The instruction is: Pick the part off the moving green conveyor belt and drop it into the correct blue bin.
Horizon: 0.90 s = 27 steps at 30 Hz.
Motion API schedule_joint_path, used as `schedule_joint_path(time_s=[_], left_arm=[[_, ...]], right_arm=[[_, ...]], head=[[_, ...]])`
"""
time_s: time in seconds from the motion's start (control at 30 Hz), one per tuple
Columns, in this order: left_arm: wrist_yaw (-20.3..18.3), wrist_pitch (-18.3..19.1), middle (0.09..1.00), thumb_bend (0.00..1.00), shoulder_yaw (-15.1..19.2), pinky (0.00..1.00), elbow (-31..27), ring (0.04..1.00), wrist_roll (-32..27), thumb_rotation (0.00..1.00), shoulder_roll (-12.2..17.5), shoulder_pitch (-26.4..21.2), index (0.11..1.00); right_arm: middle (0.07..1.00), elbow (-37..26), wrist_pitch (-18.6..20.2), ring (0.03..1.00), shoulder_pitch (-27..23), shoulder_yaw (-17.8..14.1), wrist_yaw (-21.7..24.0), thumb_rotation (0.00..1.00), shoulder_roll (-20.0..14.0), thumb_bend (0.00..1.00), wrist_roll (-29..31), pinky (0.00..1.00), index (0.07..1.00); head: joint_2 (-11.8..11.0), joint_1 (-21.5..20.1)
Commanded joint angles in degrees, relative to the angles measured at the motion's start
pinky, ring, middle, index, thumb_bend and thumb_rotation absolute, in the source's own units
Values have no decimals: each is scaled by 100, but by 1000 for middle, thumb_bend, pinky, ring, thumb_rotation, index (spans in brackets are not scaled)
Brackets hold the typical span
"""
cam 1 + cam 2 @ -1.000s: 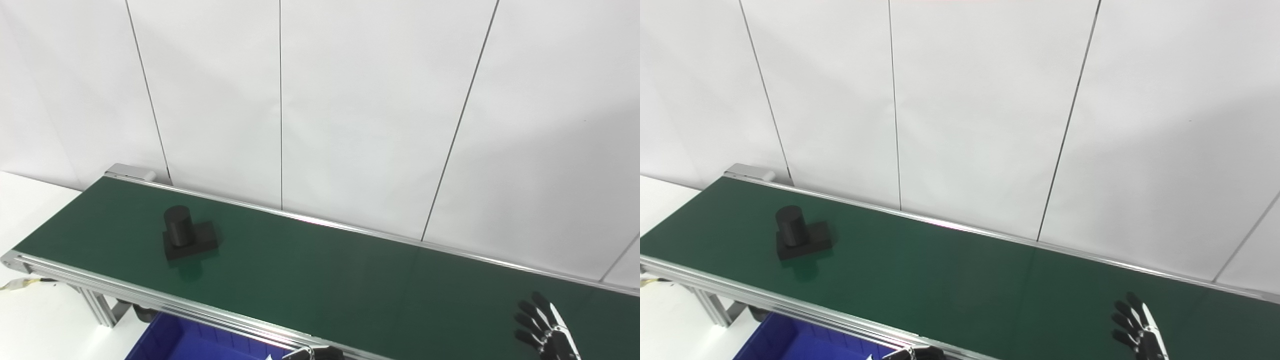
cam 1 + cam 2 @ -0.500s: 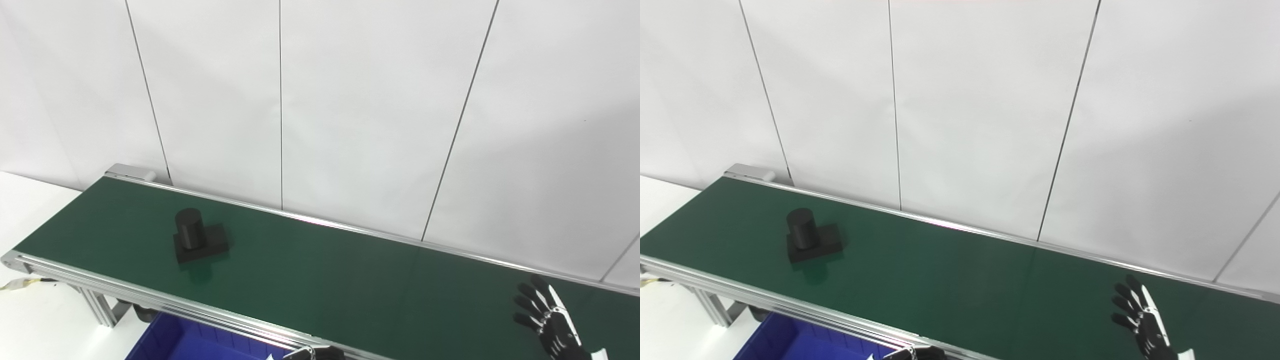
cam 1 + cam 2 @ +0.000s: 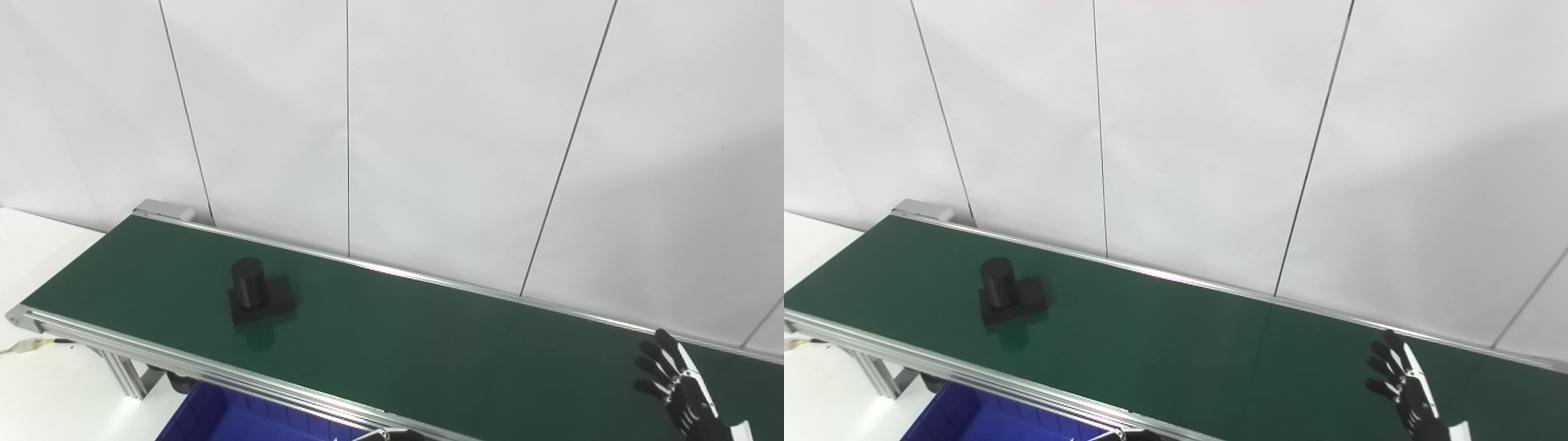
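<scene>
Part (image 3: pixel 260 299) sits on the green belt (image 3: pixel 429 349) toward its left end, roughly mid-width: black flat square base with an upright black cylinder on the left side of it. Nothing touches it. Blue bin (image 3: pixel 208 419) shows below the belt's near rail, under and a bit left of centre, mostly cut off by the frame edge.

Right hand (image 3: pixel 677 389) hovers over the belt's far right, fingers spread, holding nothing, well apart from the part. Left hand (image 3: pixel 392 436) barely peeks in at the bottom edge; can't tell if it's open or closed.

Step in hand, as judged: wait and line up for the pick. To do it well: keep the right hand spread and low over the belt lane the part rides in, time the close so fingers wrap the cylinder, not the thin base. Grab the cylinder from the sides, lift straight up. Risk: closing early knocks the part askew or off the belt.
</scene>
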Motion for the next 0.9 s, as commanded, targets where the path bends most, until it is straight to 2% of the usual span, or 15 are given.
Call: schedule_joint_path(time_s=[0.0, 0.3, 0.57, 0.73, 0.87], left_arm=[[30, -220, 760, 969, -23, 648, -180, 711, 55, 97, -14, -48, 734], [22, -221, 761, 967, -45, 647, -186, 710, 34, 97, -28, -51, 732], [24, -220, 766, 971, -37, 659, -190, 716, 18, 100, -41, -22, 735], [31, -220, 763, 969, -32, 658, -224, 713, 24, 104, -31, -15, 735], [55, -220, 759, 972, -17, 659, -243, 710, 45, 113, 4, 7, 741]], right_arm=[[887, -115, 111, 844, -192, -23, 36, 431, -45, 991, -57, 751, 943], [891, -197, 489, 853, -392, -15, 112, 391, -34, 988, -72, 768, 942], [885, -178, 565, 855, -515, -18, 134, 357, -35, 988, -131, 779, 941], [881, -109, 378, 838, -523, 16, 97, 394, -60, 991, -274, 748, 934], [870, -88, 264, 832, -529, 59, 66, 379, 3, 998, -289, 750, 923]], head=[[5, -31], [45, -123], [81, -249], [117, -350], [160, -506]])
